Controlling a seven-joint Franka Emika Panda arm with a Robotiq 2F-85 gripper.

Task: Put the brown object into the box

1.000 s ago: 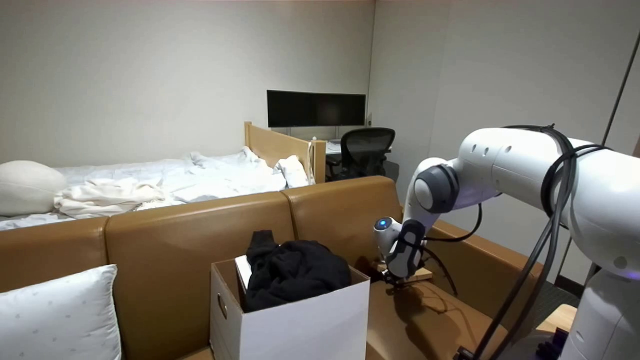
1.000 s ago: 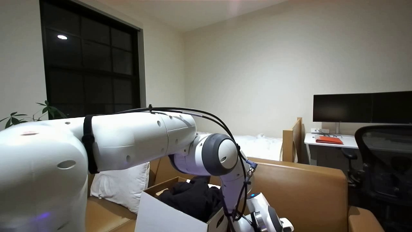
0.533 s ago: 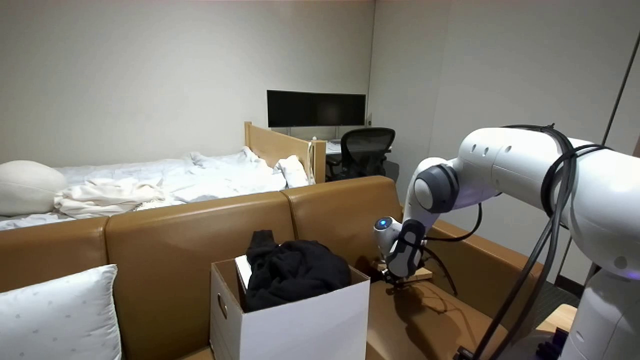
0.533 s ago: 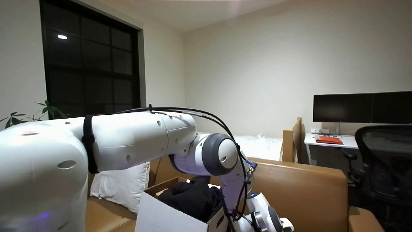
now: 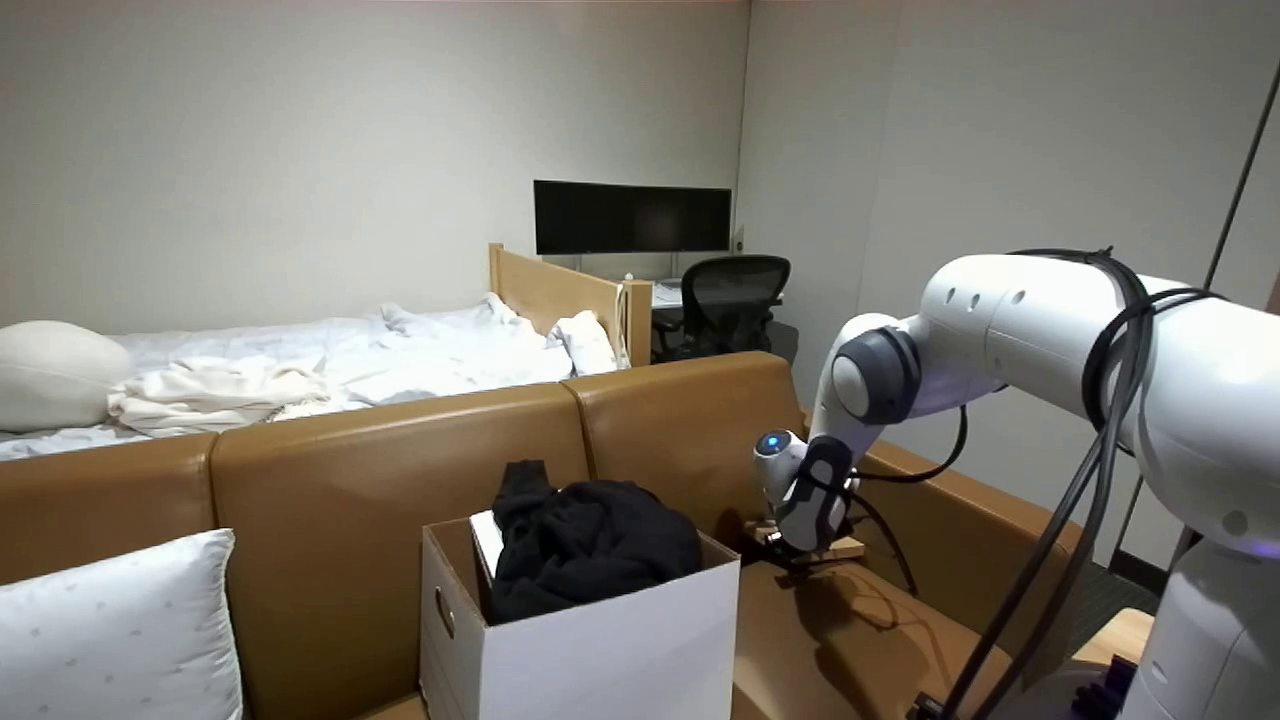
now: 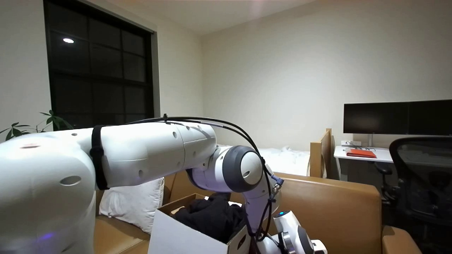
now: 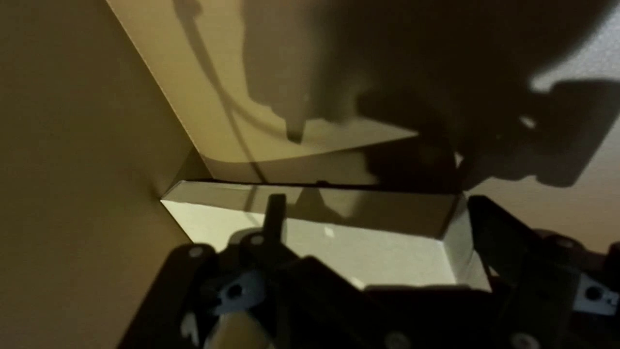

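We see the white cardboard box (image 5: 610, 660), open-topped with brown inner walls and a hand hole in one side, standing on the brown leather couch (image 5: 390, 490). A heap of black cloth (image 5: 600, 550) fills much of it and mounds above the rim; beside the cloth we make out a white flat-edged piece (image 5: 486, 540) and, in an exterior view, a small tan patch (image 6: 175, 210) too hidden for us to name. The flat rectangular tan-brown cardboard-like piece (image 7: 382, 254) is outside the box, on the couch seat (image 5: 775, 630) near the corner of backrest (image 5: 690, 420) and armrest (image 5: 975, 555). In the wrist view the jaws of the black two-fingered gripper (image 7: 377, 201) stand spread, one finger showing across the brown piece's pale face, the other just beside its end; we cannot tell whether either touches it. Against the frames of a second ago, we find the wrist end of the white robot arm (image 5: 1060, 320) shifted slightly away from the box in both exterior views, while the box, its cloth and the visible end of the brown piece look unmoved.
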